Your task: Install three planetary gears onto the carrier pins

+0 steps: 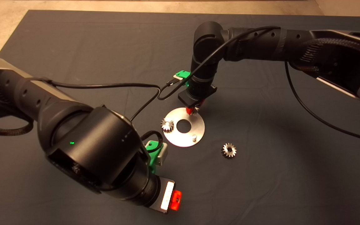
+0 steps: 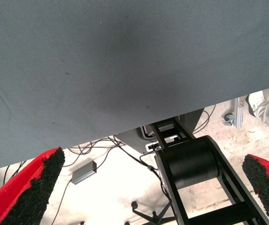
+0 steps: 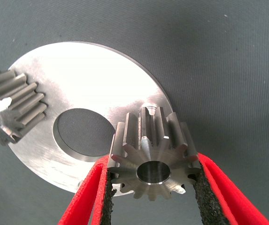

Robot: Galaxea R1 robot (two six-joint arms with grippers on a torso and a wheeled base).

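A: Start with the big things. What shows?

B: The mat [image 1: 73, 47], then the left arm low at the near left. The left gripper [image 2: 148, 187] has its fingers spread wide with nothing between them, looking past the mat's edge at floor clutter. It is idle.

A: And the working side?

B: The right gripper [image 3: 153, 187] hangs over the far rim of the plate [image 1: 195, 125], pinching a gear [image 3: 150, 157] by its teeth. In the right wrist view the pin [image 3: 149, 110] peeks out just beyond the gear, so the bore looks not yet lined up over it.

A: The other gears?

B: One gear [image 1: 167, 125] sits on the plate's left pin. A loose gear [image 1: 229, 150] lies on the mat, apart from the plate. A bare pin [image 1: 194, 137] stands at the near rim.

A: What might go wrong?

B: If the bore comes down off-centre, the gear could land on the pin's top, tilt and jam. Pushing then might shove the plate, since nothing appears to hold it down. Letting go early could drop the gear flat beside the pin.
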